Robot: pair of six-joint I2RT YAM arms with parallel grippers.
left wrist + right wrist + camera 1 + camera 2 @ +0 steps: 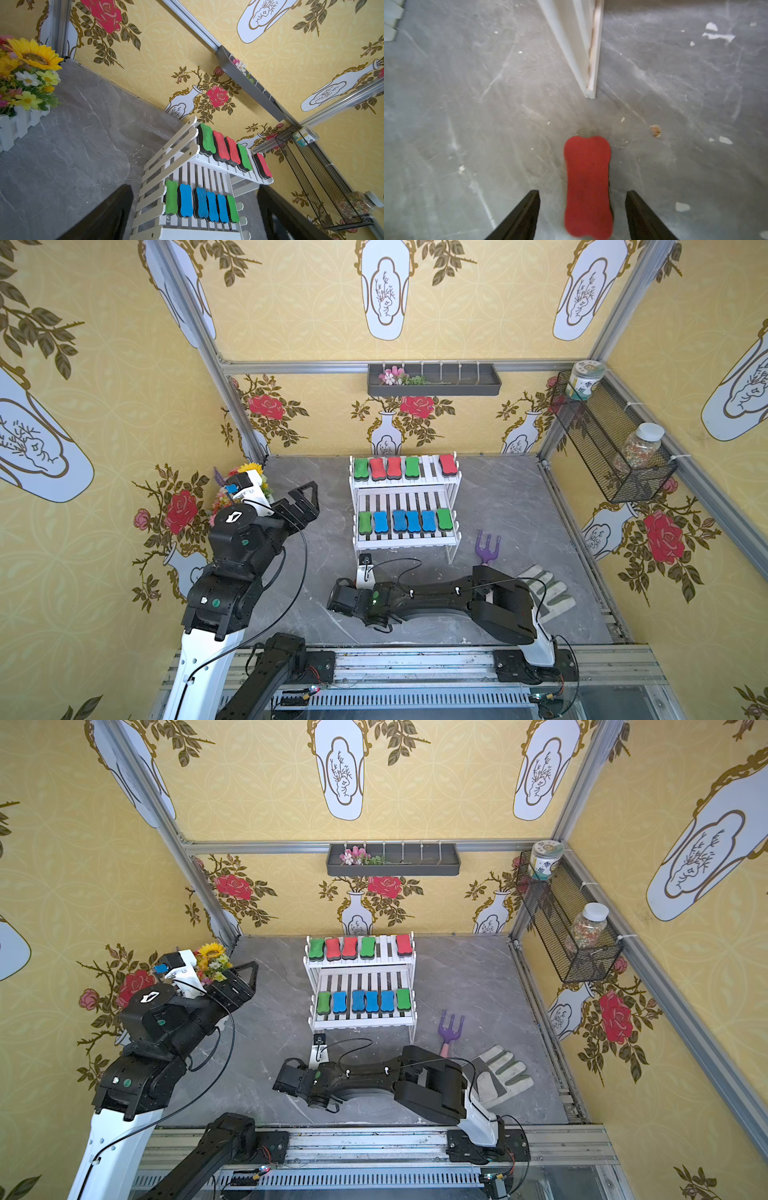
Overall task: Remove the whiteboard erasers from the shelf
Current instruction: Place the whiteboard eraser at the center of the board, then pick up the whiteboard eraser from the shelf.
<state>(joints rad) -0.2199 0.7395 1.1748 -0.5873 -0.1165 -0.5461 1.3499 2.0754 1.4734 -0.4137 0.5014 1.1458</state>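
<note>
Grey table [519,510] carries everything. The white shelf [415,499] stands at the middle of its back edge, two stepped tiers. My left arm [237,547] is raised over the table's left edge. The left gripper [307,506] is spread wide and empty, facing the shelf; both tiers show between its fingers in the left wrist view. My right arm [436,593] lies low across the front half of the table. The right gripper [583,192] points down just in front of the shelf's front left leg [588,62]. A work glove [548,593] lies by the right edge, toward the front. Flower box [20,122] sits in the back left corner. A purple hand fork [487,549] is just beside the shelf's front right leg. Eleven whiteboard erasers [399,520] sit on the shelf. From the left, the upper tier holds green, red, red, green, a gap, red. The lower tier holds green, four blue, green. The twelfth, a red eraser [586,162], is off the shelf between the right jaws with a clear gap on each side, so nothing is gripped. It looks flat on the table, but that wrist picture is blurred and I can't be sure.
</note>
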